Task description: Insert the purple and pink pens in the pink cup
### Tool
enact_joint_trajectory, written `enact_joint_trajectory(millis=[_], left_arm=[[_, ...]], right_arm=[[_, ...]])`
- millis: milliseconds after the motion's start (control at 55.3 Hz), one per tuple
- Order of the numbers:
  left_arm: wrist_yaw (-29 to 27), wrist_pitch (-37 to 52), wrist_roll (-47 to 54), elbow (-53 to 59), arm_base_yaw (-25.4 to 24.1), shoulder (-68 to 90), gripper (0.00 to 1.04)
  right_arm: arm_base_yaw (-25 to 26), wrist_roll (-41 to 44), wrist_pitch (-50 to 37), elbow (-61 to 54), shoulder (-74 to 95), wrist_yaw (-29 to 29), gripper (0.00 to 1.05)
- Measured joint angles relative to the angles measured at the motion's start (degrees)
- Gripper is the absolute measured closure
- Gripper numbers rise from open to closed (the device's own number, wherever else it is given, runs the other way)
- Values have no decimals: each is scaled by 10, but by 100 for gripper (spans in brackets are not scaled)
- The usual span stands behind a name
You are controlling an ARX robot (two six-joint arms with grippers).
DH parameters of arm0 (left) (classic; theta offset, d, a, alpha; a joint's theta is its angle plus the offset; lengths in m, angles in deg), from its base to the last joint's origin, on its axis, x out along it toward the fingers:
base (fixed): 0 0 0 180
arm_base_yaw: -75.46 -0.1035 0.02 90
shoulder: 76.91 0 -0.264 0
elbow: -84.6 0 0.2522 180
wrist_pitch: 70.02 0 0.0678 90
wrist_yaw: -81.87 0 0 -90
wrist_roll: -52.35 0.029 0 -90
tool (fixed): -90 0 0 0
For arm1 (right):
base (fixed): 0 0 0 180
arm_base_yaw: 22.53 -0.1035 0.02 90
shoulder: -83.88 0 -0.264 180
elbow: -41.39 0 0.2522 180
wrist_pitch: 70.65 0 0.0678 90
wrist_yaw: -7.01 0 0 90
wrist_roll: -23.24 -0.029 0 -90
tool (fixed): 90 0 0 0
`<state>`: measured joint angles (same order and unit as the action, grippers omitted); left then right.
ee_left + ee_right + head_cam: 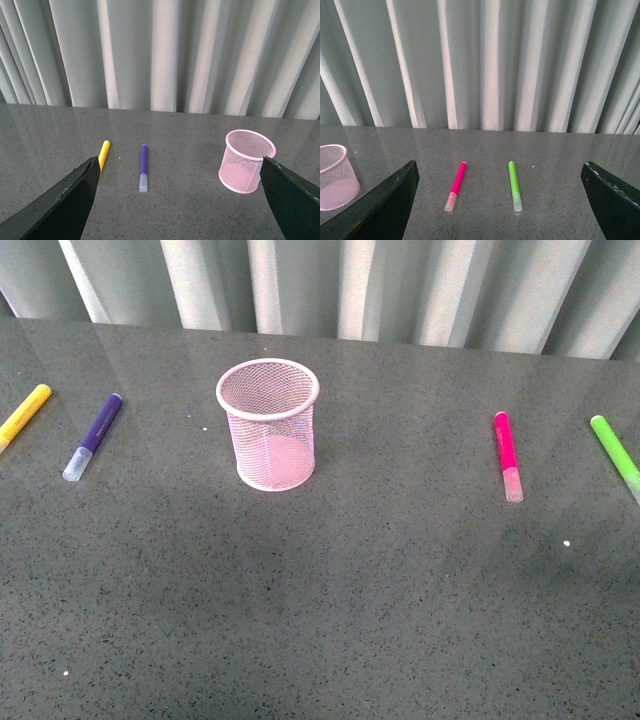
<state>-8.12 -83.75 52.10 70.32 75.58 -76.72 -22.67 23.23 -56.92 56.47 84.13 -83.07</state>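
Farthest left of the pink cup (268, 425) we see a yellow marker (24, 412) at the edge of the front view. The purple pen (93, 436) lies flat beside it and nearer the cup, well apart from the cup, its pale cap toward us. The cup itself stands upright on the grey table (350, 600), mouth up, with both pens outside it. Well to the right of the cup lies the pink pen (507, 455), cap toward us, and beyond it the green marker (615, 455). A pale curtain (400, 290) hangs behind the cup. From the wrists we see the left pincer (179, 165) spread wide, holding nothing, and the right pincer (500, 165) likewise agape and bare.
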Motion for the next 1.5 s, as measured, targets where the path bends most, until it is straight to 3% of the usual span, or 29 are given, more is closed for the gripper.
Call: enact_joint_trajectory(millis=[1500], left_arm=[[0,0,0,0,0,0,7]], right_arm=[[0,0,0,0,0,0,7]])
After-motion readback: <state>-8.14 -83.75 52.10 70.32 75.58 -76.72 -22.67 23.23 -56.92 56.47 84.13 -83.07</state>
